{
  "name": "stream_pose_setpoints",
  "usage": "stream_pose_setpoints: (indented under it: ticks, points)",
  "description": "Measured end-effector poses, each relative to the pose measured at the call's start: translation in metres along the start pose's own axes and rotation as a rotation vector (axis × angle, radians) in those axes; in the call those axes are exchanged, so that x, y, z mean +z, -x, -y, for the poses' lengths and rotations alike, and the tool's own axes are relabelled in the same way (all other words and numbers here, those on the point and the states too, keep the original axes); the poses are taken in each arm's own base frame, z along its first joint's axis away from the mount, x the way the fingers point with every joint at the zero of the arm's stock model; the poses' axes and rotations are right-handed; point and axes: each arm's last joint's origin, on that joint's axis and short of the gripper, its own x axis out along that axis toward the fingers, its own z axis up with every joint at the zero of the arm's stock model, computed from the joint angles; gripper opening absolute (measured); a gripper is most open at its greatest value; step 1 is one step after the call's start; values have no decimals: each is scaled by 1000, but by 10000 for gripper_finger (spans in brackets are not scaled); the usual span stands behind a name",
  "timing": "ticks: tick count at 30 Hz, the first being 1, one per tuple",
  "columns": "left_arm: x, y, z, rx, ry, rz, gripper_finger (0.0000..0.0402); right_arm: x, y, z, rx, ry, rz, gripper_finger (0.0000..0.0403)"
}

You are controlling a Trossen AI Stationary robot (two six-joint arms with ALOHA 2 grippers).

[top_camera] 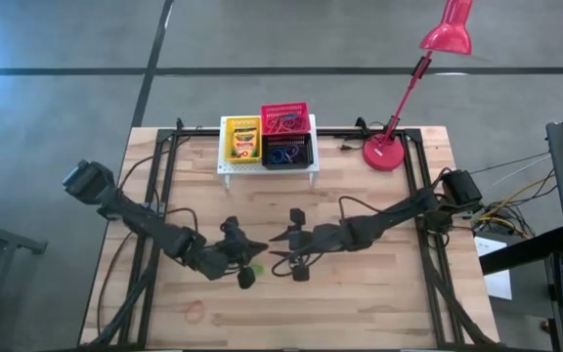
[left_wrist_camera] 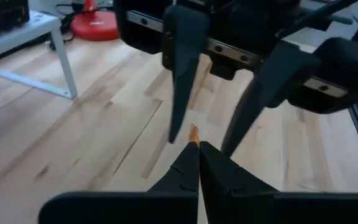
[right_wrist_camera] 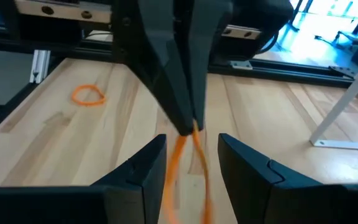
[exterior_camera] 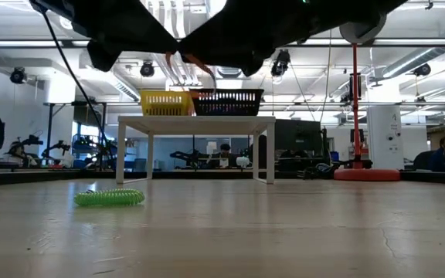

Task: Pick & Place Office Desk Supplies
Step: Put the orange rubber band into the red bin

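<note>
A: From the high view, both arms meet over the middle of the table (top_camera: 360, 313). The left gripper (top_camera: 259, 248) and the right gripper (top_camera: 280, 238) are tip to tip, well clear of the white stand (top_camera: 267, 168) with the yellow basket (top_camera: 242, 140), red basket (top_camera: 285, 120) and black basket (top_camera: 287, 154).

B: And low down?

A: The low view shows a green coiled loop (exterior_camera: 110, 198) lying on the wood, its long axis running across the picture. The arms hang above it, tip to tip.

B: Left wrist view?

A: The left claw is pinched shut on an orange elastic loop (left_wrist_camera: 194, 132); only a sliver shows at its tips. The right claw's 2 fingers (left_wrist_camera: 180, 81) stand spread on either side.

B: Right wrist view?

A: The loop (right_wrist_camera: 182, 168) dangles from the left tips (right_wrist_camera: 188, 121), long axis roughly straight down, between the right fingers (right_wrist_camera: 138, 171), which are wide and not yet closed. A second orange loop (right_wrist_camera: 89, 95) lies flat further off.

B: Risk?

A: I judge a handover. If the left lets go before the right closes, the loop drops; it is thin and may slip past the pads.
</note>
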Motion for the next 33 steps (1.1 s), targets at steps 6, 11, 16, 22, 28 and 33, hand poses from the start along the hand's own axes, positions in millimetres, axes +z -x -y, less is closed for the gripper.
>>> stream_pose_setpoints:
  ticks: [6,11,16,22,28,33]
  points:
    - [1,-1,0,-5,-8,7,4,1,-2,0,-12,6,-31,122]
    - [1,-1,0,-4,-9,5,4,0,-1,0,-15,7,-35,61]
    - [-1,-1,-1,1,-22,-5,7,-1,1,1,-30,11,-87,14]
    - [-18,-2,-11,35,-31,-57,75,1,15,9,-124,-9,-227,9]
    - [-42,-1,-26,74,69,-105,147,33,33,35,-203,5,-260,9]
    - [-51,-1,-32,93,125,-117,166,73,44,85,-310,57,-216,9]
